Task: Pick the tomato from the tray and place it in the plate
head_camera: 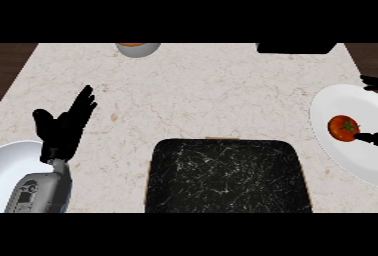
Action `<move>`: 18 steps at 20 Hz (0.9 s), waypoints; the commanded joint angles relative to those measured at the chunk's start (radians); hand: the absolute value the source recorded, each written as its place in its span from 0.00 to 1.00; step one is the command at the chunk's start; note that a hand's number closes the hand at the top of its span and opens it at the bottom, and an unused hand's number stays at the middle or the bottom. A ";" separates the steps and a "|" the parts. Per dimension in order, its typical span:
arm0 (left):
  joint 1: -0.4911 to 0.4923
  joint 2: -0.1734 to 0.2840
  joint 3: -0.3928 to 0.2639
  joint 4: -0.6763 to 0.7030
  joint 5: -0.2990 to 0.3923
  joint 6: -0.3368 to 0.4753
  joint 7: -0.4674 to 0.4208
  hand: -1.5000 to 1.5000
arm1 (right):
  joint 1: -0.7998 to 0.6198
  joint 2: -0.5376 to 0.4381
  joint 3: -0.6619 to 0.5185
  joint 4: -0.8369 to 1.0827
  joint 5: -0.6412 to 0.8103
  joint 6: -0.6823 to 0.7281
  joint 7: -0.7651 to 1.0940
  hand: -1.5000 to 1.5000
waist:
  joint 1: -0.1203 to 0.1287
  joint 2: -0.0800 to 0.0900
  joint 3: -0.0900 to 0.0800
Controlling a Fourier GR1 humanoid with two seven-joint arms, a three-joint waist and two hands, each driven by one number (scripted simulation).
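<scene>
Your right hand [367, 136]: only fingertips visible beside glossy round red tomato [342, 127] on smooth white plate [332, 100]; grasp unclear. Left hand [65, 127] relaxed, fingers straight.

the left grey forearm [40, 189] comes up from the lower left edge, wrist bent slightly, ending in the black left hand [63, 127] with fingers straight and pointing up and a little rightward, thumb set apart to the left (a resting pose). of the right black hand [367, 136] only dark fingertips show at the right edge, their curl unclear.
</scene>
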 commanded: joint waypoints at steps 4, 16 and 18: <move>0.074 0.008 0.000 -0.061 0.000 -0.006 0.006 0.50 | -0.012 -0.016 -0.076 -0.032 -0.182 0.295 -0.124 0.00 | -0.021 -0.015 -0.004; 0.025 -0.002 -0.002 -0.029 -0.005 -0.004 0.003 0.50 | -0.023 -0.112 -0.064 0.103 -0.325 0.654 0.116 0.00 | -0.003 0.005 0.000; 0.047 -0.003 0.005 -0.027 -0.001 -0.004 -0.006 0.50 | -0.020 -0.151 -0.074 0.092 -0.346 0.670 0.105 0.00 | -0.004 0.002 0.000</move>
